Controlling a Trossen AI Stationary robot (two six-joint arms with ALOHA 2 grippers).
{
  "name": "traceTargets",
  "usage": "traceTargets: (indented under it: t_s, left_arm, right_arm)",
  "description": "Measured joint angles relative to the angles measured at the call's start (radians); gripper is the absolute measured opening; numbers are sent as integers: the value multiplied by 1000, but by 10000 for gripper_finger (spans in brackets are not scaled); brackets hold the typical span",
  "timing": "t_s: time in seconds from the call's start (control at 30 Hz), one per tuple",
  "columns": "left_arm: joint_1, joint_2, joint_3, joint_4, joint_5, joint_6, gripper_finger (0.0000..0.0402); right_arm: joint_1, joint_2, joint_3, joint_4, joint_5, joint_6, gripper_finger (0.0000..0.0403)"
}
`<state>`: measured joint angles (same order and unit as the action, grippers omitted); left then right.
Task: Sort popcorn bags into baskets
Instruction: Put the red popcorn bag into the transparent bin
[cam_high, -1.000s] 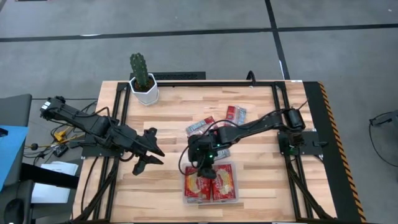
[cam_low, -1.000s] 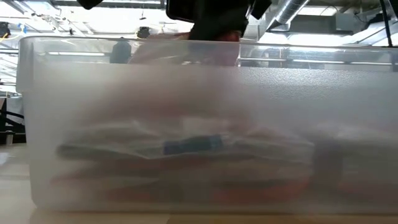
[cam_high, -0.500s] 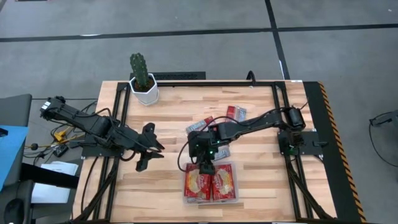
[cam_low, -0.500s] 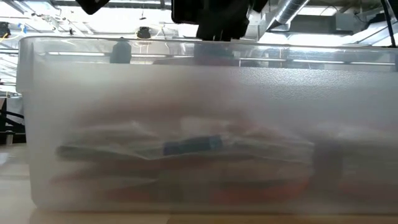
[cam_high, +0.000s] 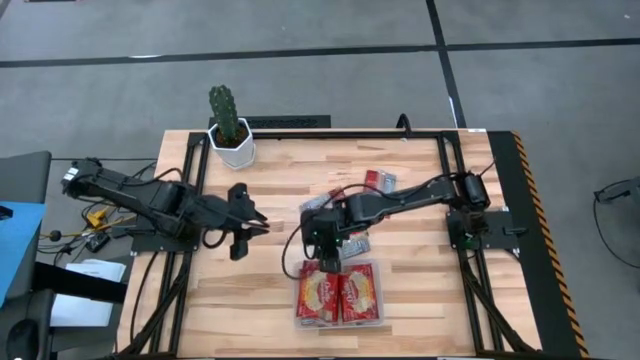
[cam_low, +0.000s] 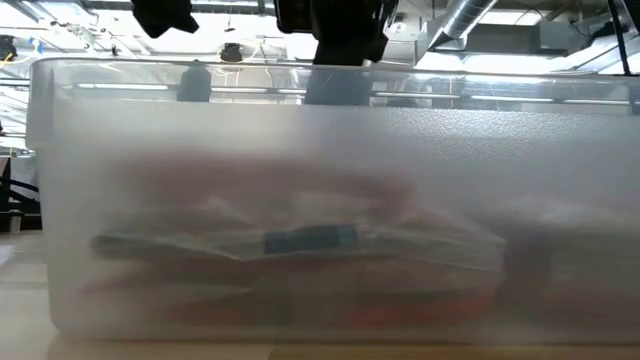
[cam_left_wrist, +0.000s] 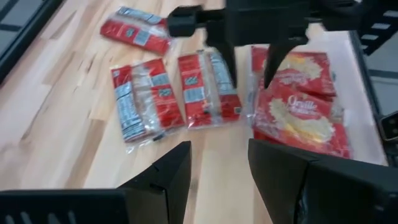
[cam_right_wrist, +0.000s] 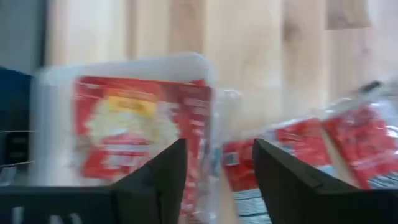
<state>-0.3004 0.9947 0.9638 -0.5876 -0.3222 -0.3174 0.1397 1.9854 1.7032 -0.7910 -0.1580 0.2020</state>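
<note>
Above the clear basket (cam_high: 378, 310), right claw (cam_high: 330, 262) hangs open and empty; left claw (cam_high: 240, 240) waits open. Next, centre on one loose popcorn bag (cam_left_wrist: 205, 90), avoiding neighbours.

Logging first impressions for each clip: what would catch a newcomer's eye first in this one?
Most striking are the glossy red popcorn bags packed in the clear tray at the table's near edge, with the right gripper, open and empty, just above its far rim. More red packets lie loose on the wood beyond it. The left gripper hovers open to the left, and a cactus in a white pot marks the far corner.
</note>
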Motion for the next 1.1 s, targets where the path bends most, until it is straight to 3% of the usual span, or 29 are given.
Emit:
traceTargets:
  t_s: [0.17, 0.43, 0.83, 1.1]
  left_arm:
    - [11, 0, 0, -36, 0, -1, 146]
    - [11, 0, 0, -52, 1, -20, 146]
    - [10, 0, 0, -54, 43, -44, 146]
    - [10, 0, 0, -58, 50, -44, 146]
  right_arm:
    - [43, 0, -51, 109, 35, 4, 136]
    - [93, 0, -57, 145, 210, 8, 63]
    - [141, 78, -56, 202, 210, 52, 26]
    - [148, 119, -55, 231, 179, 63, 22]
